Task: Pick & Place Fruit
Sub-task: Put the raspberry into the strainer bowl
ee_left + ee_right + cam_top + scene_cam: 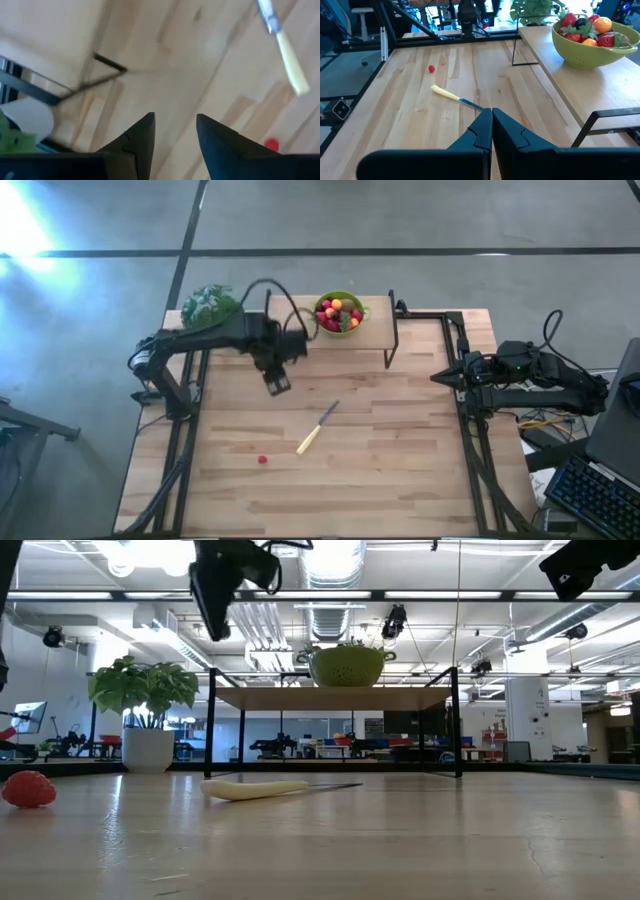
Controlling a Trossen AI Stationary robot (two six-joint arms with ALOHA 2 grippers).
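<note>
We found no legible brand, label or writing on any item. The left gripper [277,383] hung in the air above the wooden surface [400,440], in front of the raised shelf [375,340], with its two fingers [140,137] parted by a moderate gap and nothing between them. One loose red raspberry [262,460] lay on the surface, apart from that gripper and nearer the front edge; in the left wrist view it [271,145] showed just beside one fingertip, not between the fingers. The pale-handled knife [317,428] lay flat on the surface between the raspberry and the middle of the surface, touching neither. The remaining fruit [338,313], red, dark and orange pieces, sat heaped in the green bowl [587,52] on the shelf. A leafy potted plant [210,304] stood at the shelf's left end, beside the left arm. The right gripper [491,122] waited at the right edge of the surface with its fingers pressed together, holding nothing.
</note>
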